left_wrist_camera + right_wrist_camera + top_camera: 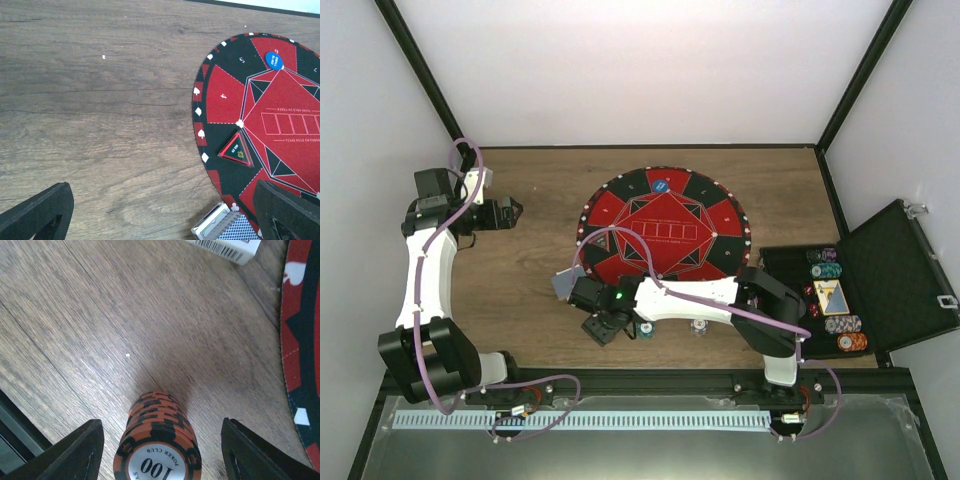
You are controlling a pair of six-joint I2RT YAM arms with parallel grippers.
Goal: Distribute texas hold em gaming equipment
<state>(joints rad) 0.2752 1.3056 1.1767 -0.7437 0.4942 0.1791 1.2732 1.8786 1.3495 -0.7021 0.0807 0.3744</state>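
Bench (530, 300): round mat (660, 225) lay central. Left arm (425, 265) hung off mat's 9 o'clock, jaws wide open, empty. Right arm (690, 295) sat nearer, at mat's 7 o'clock: jaws open, straddled upright orange chip stack (159, 440), axis vertical, gaps both sides.

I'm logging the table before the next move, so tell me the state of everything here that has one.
black case: open, lid laid back.
left gripper: fingers wide open, holding nothing.
orange chip stack: upright on the table, unheld.
right gripper: fingers open on either side of the orange chip stack, not touching it.
card pack: lying flat at the edge of the mat.
blue disc: flat on the mat.
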